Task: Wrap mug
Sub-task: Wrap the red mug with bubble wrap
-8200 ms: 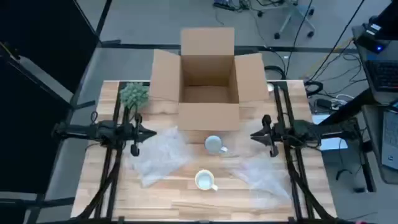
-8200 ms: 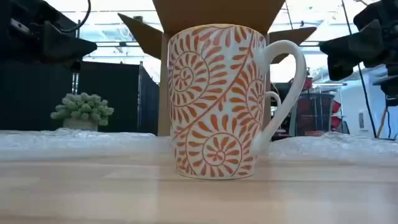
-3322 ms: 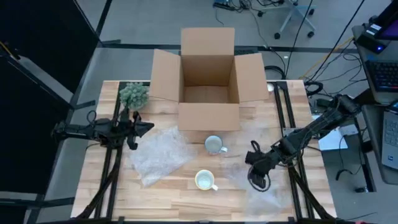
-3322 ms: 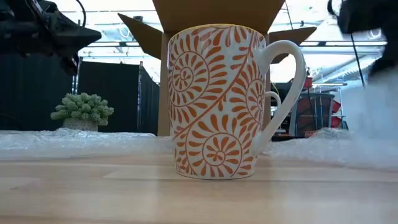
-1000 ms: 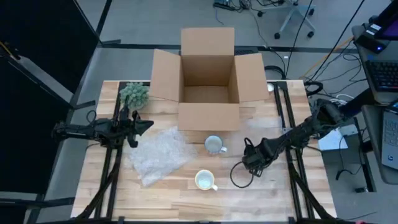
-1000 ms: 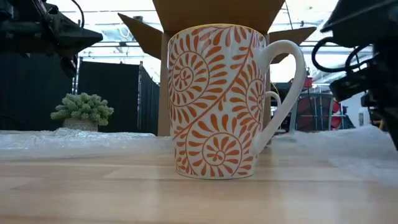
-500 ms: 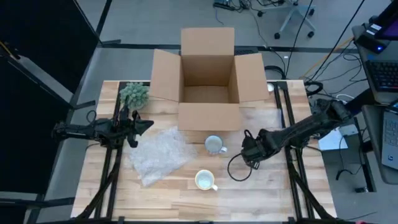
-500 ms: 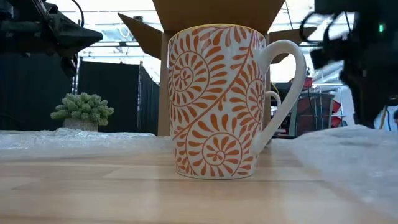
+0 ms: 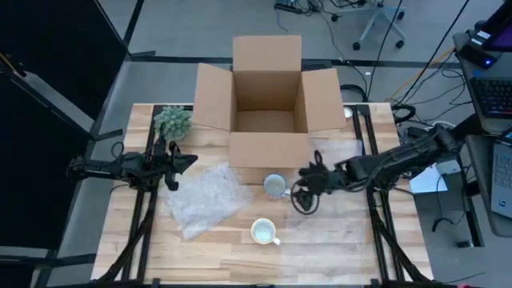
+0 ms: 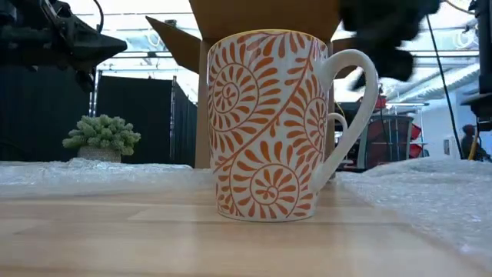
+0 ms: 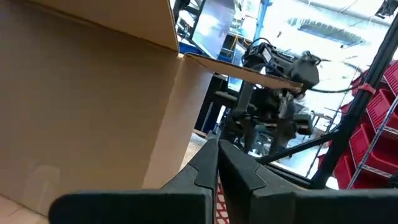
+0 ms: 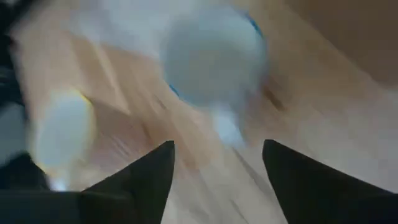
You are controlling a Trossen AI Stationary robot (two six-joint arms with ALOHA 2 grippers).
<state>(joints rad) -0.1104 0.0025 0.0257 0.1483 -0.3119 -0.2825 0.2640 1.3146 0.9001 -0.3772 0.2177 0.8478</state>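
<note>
While the right gripper (image 9: 307,184) is poised with fingers spread just beside the blue mug (image 9: 276,186) — handle to be avoided; left gripper (image 11: 217,163) — fingers pressed together.

An open cardboard box (image 9: 268,104) stood at the table's far edge, all four flaps spread outward. A small green succulent plant (image 9: 172,122) sat just beside the box's left flap on the wooden table (image 9: 232,256). Beyond the table, an office chair's base (image 9: 376,20) and loose cables (image 9: 436,56) lay on the grey floor.
</note>
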